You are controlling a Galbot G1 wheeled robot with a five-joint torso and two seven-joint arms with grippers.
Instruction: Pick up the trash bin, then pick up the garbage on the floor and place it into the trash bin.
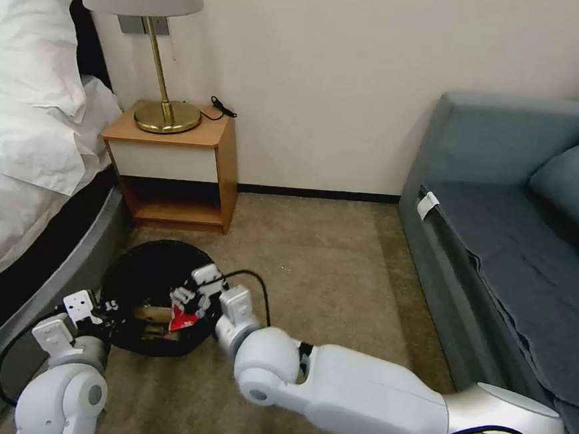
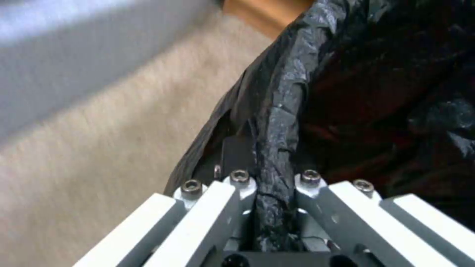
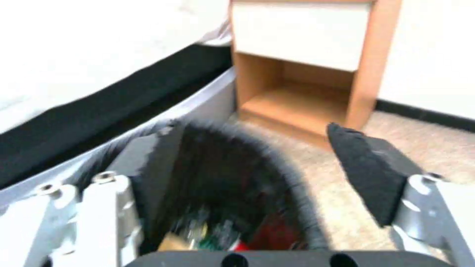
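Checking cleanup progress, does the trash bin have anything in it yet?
Not empty: the trash bin holds garbage, a red-white wrapper and brown paper, below the open right tool.

No legible text, brand, number or sign was recorded in any view. The white tag [image 1: 428, 204] on the front edge of the sofa [image 1: 503, 214] was blank as far as could be told. The red-white wrapper [image 1: 183, 319] inside the trash bin [image 1: 143, 276] bore markings too small to read. The green and red pieces [image 3: 218, 237] at the bottom of that bin, seen from the right wrist, were blurred, with no lettering to be made out. The plate [image 1: 143, 25] on the wall behind the lamp [image 1: 157, 46] carried no readable marking.
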